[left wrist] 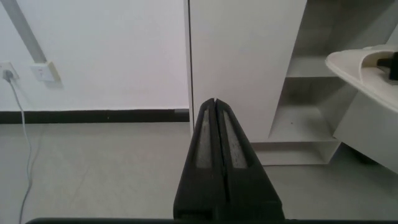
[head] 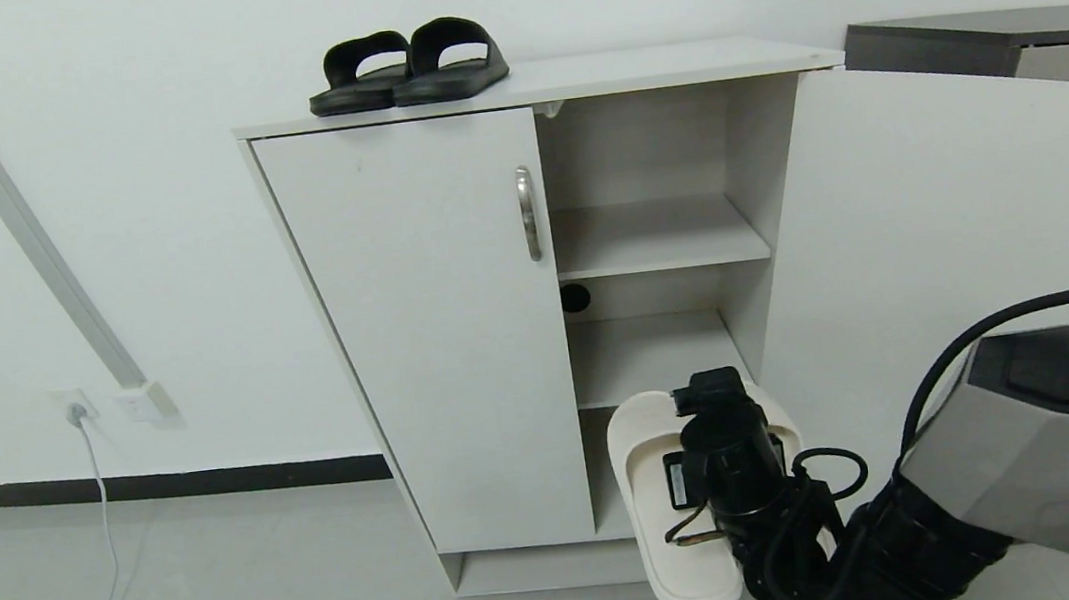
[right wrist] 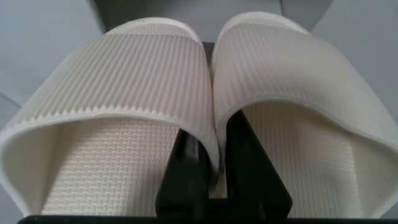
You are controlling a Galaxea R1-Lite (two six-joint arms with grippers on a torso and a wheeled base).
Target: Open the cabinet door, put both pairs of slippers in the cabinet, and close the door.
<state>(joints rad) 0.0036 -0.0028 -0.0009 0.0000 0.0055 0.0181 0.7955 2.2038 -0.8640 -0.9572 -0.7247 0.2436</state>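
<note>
A pair of black slippers [head: 407, 65] sits on top of the white cabinet [head: 418, 333], towards its left side. The cabinet's left door is closed, and its right door [head: 941, 244] is swung wide open, showing bare shelves [head: 653, 236]. My right gripper [right wrist: 214, 168] is shut on the adjoining straps of a pair of white slippers [right wrist: 124, 93]. It holds the white slippers [head: 664, 507] level just in front of the cabinet's lowest opening. The right gripper [head: 709, 391] sits on top of them. My left gripper [left wrist: 214, 102] is shut on nothing, held level and pointing at the cabinet's closed left door.
A metal handle [head: 528, 213] is on the closed left door. A wall socket with a hanging cable [head: 76, 408] and a slanted cable duct [head: 11, 209] are on the left wall. A grey unit [head: 998, 41] stands behind the open door. Bare floor lies left of the cabinet.
</note>
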